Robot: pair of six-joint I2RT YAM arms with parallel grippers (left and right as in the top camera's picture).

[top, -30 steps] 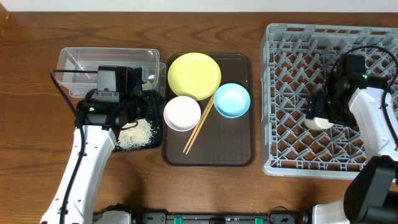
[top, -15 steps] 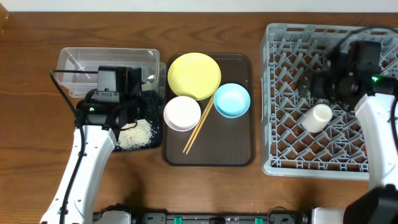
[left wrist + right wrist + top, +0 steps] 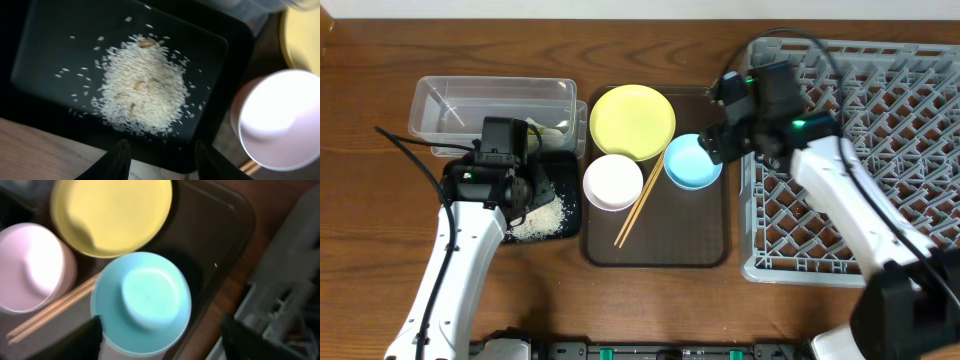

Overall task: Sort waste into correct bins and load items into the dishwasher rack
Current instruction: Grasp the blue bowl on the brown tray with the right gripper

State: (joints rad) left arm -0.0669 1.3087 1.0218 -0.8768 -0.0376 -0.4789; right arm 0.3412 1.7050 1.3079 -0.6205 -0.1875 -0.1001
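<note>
My left gripper (image 3: 525, 190) (image 3: 162, 162) is open and empty above the near edge of the shallow black tray (image 3: 572, 195) (image 3: 50, 40), which holds a heap of white rice (image 3: 540, 215) (image 3: 142, 85). My right gripper (image 3: 715, 140) (image 3: 162, 340) is open and empty just above the light blue bowl (image 3: 692, 162) (image 3: 142, 300). The yellow plate (image 3: 632, 122) (image 3: 112, 215), the white bowl (image 3: 612, 182) (image 3: 280, 120) and the chopsticks (image 3: 638, 212) (image 3: 50, 312) lie on the brown serving tray (image 3: 690, 240). The grey rack (image 3: 880, 150) stands at the right. The white cup is hidden under my right arm. I cannot make out the wrapper.
The clear plastic tub (image 3: 450, 100) stands behind the black tray at the far left, with a small pale thing at its right end. The brown tray's right rim runs close to the rack's left wall (image 3: 290, 280).
My right arm has left the cup lying in the rack and swung left to above the blue bowl. My left arm has shifted slightly over the black tray.
</note>
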